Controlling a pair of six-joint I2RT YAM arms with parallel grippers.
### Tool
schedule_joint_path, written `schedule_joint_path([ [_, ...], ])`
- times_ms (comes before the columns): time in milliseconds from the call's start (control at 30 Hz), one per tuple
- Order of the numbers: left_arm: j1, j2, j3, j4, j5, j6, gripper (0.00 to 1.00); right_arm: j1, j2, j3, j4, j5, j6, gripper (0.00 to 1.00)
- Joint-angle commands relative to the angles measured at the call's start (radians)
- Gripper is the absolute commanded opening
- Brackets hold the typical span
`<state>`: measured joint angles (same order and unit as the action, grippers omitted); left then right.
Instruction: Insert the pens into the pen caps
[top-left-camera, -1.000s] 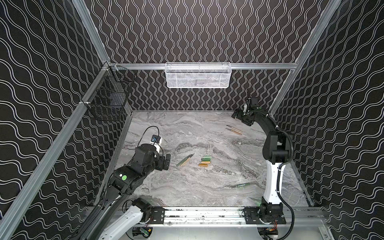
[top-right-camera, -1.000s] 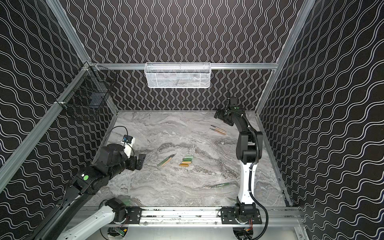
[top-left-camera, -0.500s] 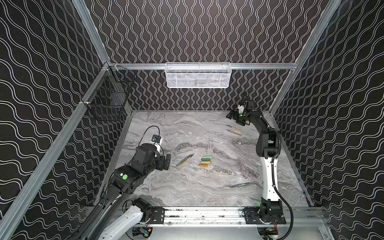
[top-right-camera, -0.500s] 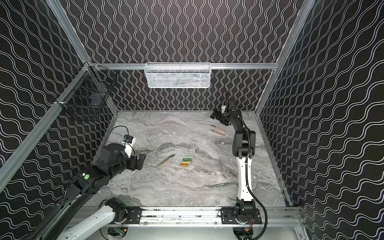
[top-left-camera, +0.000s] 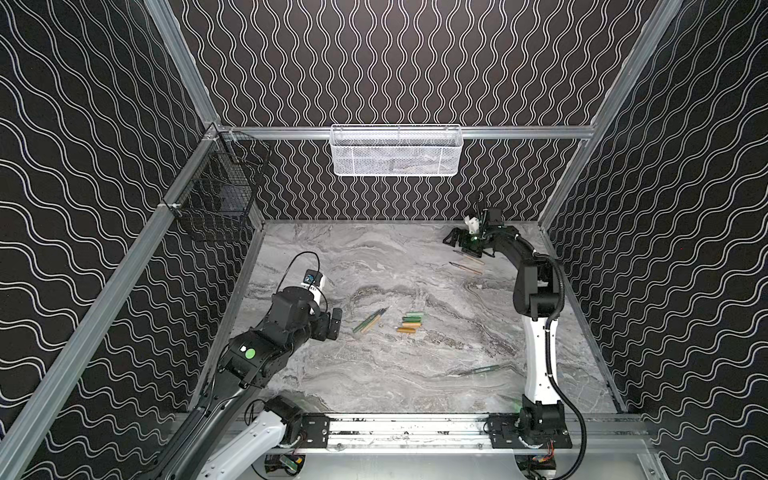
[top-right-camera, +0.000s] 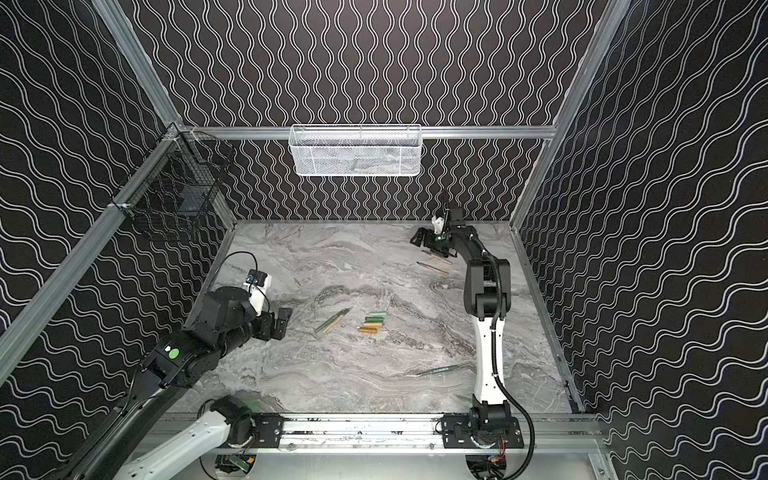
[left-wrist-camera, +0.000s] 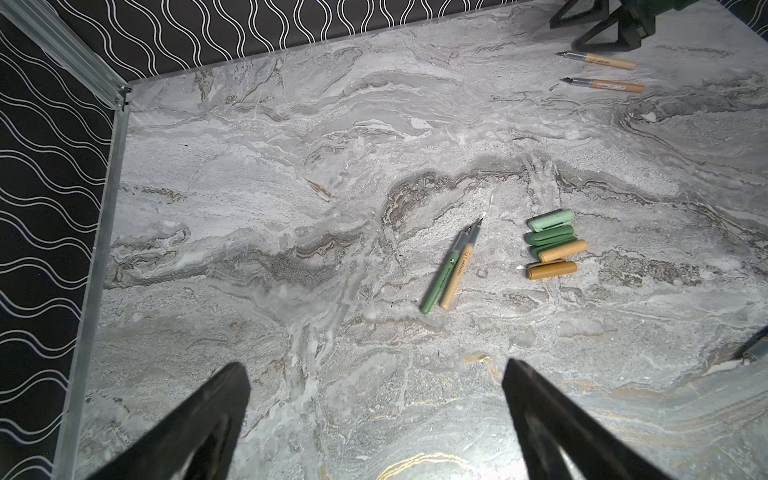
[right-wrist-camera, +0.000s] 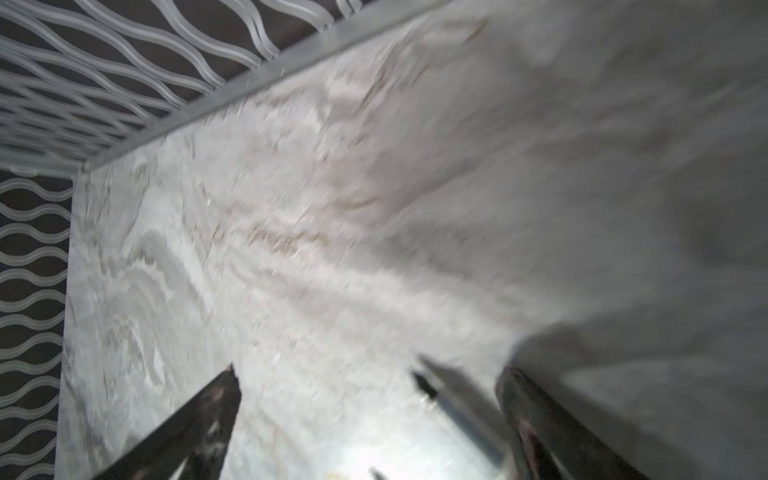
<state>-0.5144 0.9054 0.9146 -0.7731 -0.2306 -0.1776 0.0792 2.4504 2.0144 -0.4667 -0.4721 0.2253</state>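
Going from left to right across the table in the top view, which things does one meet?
Left gripper → pair of pens, one green and one tan, side by side → pen caps, green and orange, in a small group → two tan pens near the far right corner.

1. We count five pens (left-wrist-camera: 458, 274) on the tabletop (top-left-camera: 374, 386): three orange-tan and two green.
2. We count five pen caps (left-wrist-camera: 550, 219) in one cluster, three green and two orange. A thin orange sliver sits between the two orange ones, and we cannot tell whether it is a further cap.
3. We see two wire baskets: one white basket (top-left-camera: 397, 156) and one black basket (top-left-camera: 220, 199).
4. We see two robot arms (top-left-camera: 538, 353), each with one claw: a left claw (left-wrist-camera: 374, 363) and a right claw (right-wrist-camera: 368, 369).
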Motion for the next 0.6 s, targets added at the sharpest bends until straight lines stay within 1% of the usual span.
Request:
schedule_joint_path([
  [0, 0.001, -0.002, 0.001, 0.025, 0.006, 0.012, 0.99, 0.021, -0.044, -0.095, -0.082, 0.051, 0.0, 1.0],
  [133, -0.001, -0.008, 0.0, 0.026, 0.009, 0.01, 0.99, 0.032, -0.103, -0.189, -0.06, 0.087, 0.0, 1.0],
  [333, -0.001, -0.014, 0.0, 0.027, 0.014, 0.01, 0.99, 0.037, -0.161, -0.211, -0.091, 0.098, -0.017, 1.0],
  [567, -0.001, -0.013, 0.0, 0.029, 0.019, 0.012, 0.99, 0.05, -0.303, -0.294, -0.067, 0.098, -0.012, 1.0],
])
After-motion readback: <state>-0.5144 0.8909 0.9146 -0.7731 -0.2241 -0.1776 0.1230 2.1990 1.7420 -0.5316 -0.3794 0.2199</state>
